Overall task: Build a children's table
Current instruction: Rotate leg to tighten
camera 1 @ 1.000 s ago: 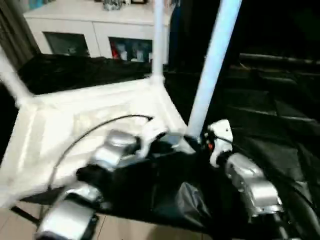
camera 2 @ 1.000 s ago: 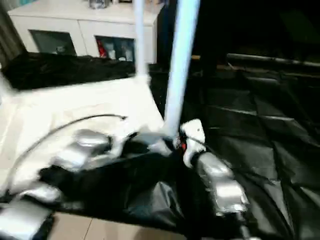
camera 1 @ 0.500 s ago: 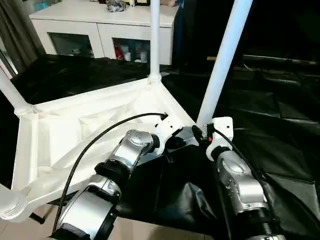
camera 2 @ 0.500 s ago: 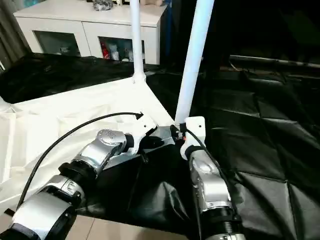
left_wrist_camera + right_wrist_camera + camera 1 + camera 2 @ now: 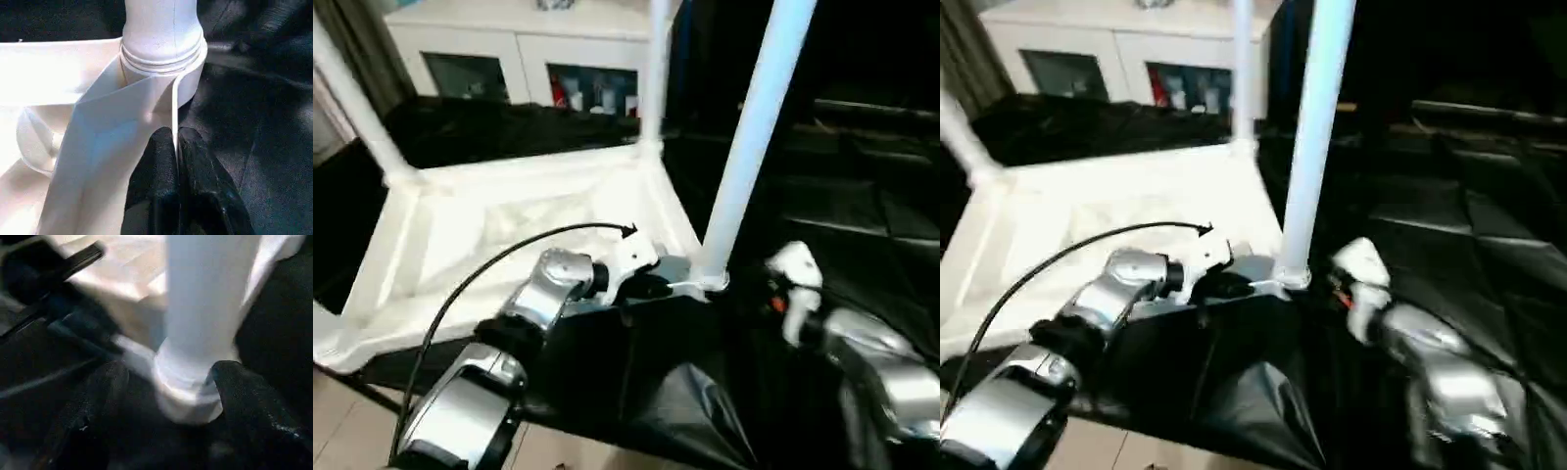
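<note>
No text, label or number can be read anywhere.

Right gripper [image 5: 166,406] stands open, one black finger [image 5: 90,406] on each side of the white plastic tube leg [image 5: 205,298], neither clearly touching. Leg's collared base [image 5: 188,391] sits between the fingers in the white tabletop's corner [image 5: 142,313], over black cloth [image 5: 279,318]. Blurred black shape [image 5: 44,269] beyond.
</note>
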{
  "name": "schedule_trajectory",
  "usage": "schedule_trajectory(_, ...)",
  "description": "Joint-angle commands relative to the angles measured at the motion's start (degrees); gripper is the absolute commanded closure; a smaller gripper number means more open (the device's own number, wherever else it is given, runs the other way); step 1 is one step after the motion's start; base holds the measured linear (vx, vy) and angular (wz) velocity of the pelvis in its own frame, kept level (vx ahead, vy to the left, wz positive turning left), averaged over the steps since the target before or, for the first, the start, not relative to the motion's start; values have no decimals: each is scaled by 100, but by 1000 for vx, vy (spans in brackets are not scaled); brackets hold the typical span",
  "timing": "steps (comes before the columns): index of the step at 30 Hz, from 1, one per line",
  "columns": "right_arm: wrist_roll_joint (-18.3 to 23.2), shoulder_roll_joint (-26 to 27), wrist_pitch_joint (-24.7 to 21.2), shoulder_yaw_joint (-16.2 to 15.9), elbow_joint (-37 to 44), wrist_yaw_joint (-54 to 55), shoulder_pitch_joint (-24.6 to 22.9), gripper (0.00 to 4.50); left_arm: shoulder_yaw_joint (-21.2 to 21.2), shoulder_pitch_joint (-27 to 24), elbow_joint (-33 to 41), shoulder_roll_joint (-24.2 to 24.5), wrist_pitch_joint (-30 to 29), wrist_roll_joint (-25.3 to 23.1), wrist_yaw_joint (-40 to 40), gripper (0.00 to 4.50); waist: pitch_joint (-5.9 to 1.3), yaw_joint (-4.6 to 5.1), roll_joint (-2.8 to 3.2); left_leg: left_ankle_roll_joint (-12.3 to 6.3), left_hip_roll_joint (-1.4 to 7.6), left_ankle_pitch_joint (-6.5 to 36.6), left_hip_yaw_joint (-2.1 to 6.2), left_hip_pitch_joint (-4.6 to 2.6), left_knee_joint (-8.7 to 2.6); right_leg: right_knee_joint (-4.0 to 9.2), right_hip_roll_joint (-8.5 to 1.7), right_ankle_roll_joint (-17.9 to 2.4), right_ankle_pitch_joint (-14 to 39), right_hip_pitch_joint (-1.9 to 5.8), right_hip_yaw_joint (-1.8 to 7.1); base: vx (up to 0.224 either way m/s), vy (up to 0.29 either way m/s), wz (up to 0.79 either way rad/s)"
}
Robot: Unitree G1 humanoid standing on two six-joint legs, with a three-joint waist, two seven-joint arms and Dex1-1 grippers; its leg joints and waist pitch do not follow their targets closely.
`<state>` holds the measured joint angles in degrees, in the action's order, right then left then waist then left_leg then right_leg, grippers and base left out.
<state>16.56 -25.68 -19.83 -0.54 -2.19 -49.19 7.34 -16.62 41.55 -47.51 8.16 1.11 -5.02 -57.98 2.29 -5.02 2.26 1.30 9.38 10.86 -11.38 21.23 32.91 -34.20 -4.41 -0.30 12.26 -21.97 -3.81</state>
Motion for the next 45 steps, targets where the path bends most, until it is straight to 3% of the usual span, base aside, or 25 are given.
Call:
schedule_trajectory(1,241,-10,-171,-64,292,-199,-50,135,240,-77,244,1,53,360,-53,393,-330,-25,-172,-1017,437,300,195,-14,-255,293,-531,-1497,-386,301,295,0,0,0)
schedule_trajectory(3,458,60,-362,-180,501,-299,-137,135,255,-214,695,313,-323,378,-275,382,-326,-38,-163,-951,448,431,196,-22,-264,320,-540,-1505,-22,283,275,0,0,0)
schedule_trajectory(4,474,63,-371,-195,518,-316,-146,164,257,-232,738,351,-362,375,-290,368,-316,-35,-135,-854,484,516,207,-28,-283,321,-535,-1534,159,258,275,0,0,0)
schedule_trajectory(7,453,276,-298,-286,505,-189,-126,178,355,-595,1547,884,-920,396,-452,343,-272,27,-147,-547,492,876,213,-45,-348,352,-508,-1472,580,227,286,0,0,0)
schedule_trajectory(8,437,314,-272,-295,492,-156,-115,192,369,-659,1688,958,-1016,416,-503,335,-273,31,-127,-433,498,943,218,-71,-354,351,-527,-1461,679,217,297,0,0,0)
schedule_trajectory(12,374,706,-209,-464,397,56,33,225,531,-1386,3148,1717,-1928,663,-963,301,-269,40,-130,-315,488,823,199,-77,-371,318,-496,-1474,553,191,309,0,0,0)
schedule_trajectory(13,330,841,-176,-539,341,130,90,225,598,-1618,3547,1959,-2156,742,-1064,301,-263,46,-101,-300,482,786,194,-85,-375,308,-478,-1478,493,175,310,0,0,0)
schedule_trajectory(14,197,1092,-38,-662,158,401,214,247,719,-2017,4209,2354,-2585,887,-1185,286,-271,26,-147,-243,499,805,203,-96,-382,274,-504,-1522,460,184,309,0,0,0)
schedule_trajectory(15,151,1181,16,-678,67,503,261,247,756,-2120,4352,2440,-2679,908,-1201,286,-271,40,-129,-212,496,776,217,-64,-394,246,-517,-1537,438,190,309,0,0,0)
schedule_trajectory(17,-17,1539,231,-720,-304,871,435,264,903,-2514,4879,2734,-3055,973,-1210,265,-237,70,-114,-73,464,914,179,-122,-395,289,-473,-1498,608,125,323,0,0,0)
schedule_trajectory(18,-17,1539,231,-720,-304,871,435,274,903,-2514,4879,2734,-3055,973,-1210,254,-236,91,-116,-36,457,936,180,-106,-405,281,-468,-1516,595,140,325,0,0,0)
schedule_trajectory(19,-102,1743,346,-722,-525,1082,544,283,999,-2730,5159,2841,-3245,989,-1129,249,-232,62,-143,0,447,984,167,-134,-404,302,-444,-1464,628,129,324,0,0,0)
schedule_trajectory(20,-127,1800,383,-719,-593,1147,578,289,1028,-2788,5224,2860,-3285,986,-1100,244,-225,42,-137,39,462,967,184,-109,-412,268,-473,-1460,552,146,337,0,0,0)
schedule_trajectory(21,-232,2175,613,-653,-1042,1579,804,297,1218,-3124,5544,2923,-3482,956,-920,236,-215,44,-133,48,447,994,181,-96,-427,286,-463,-1435,604,151,336,0,0,0)
schedule_trajectory(22,-261,2340,711,-610,-1237,1767,902,318,1300,-3274,5723,2954,-3627,958,-842,209,-188,91,-140,129,449,1207,211,-74,-467,304,-483,-1426,838,155,335,0,0,0)
schedule_trajectory(23,-226,2552,807,-527,-1509,1954,1023,318,1395,-3450,5875,2971,-3747,940,-760,209,-198,124,-139,209,449,1410,205,-114,-465,315,-494,-1415,1044,120,349,0,0,0)
schedule_trajectory(25,-195,2782,920,-431,-1826,2177,1163,341,1497,-3636,6034,2996,-3876,929,-685,189,-171,143,-125,246,431,1616,206,-131,-471,369,-470,-1309,1380,111,365,0,0,0)
schedule_trajectory(30,-404,3113,1437,-280,-2615,2892,1613,383,2060,-3851,6251,2709,-3668,1080,122,146,-185,108,-97,366,436,1691,207,-175,-475,354,-430,-1262,1165,87,366,0,0,0)
schedule_trajectory(35,-390,3193,1724,-56,-2986,3071,1838,427,2057,-4022,6499,2890,-4052,1155,33,101,-220,99,-86,337,415,1424,197,-147,-458,272,-402,-1217,623,124,356,0,0,0)
schedule_trajectory(38,-357,3190,1916,145,-3217,3372,1987,443,2106,-4129,6437,3016,-4134,1010,197,83,-238,94,-110,245,399,1187,182,-139,-427,250,-400,-1224,365,146,352,0,0,0)
schedule_trajectory(42,-288,3197,2178,411,-3524,3750,2145,450,2105,-4293,6543,3210,-4400,1041,241,50,-223,91,-93,268,397,1321,183,-140,-434,263,-399,-1218,599,138,350,0,0,0)
schedule_trajectory(45,-179,3109,2477,868,-3818,4345,2333,450,2126,-4588,6629,3255,-4566,1044,366,30,-222,103,-87,342,395,1465,175,-180,-434,275,-375,-1150,738,105,349,0,0,0)
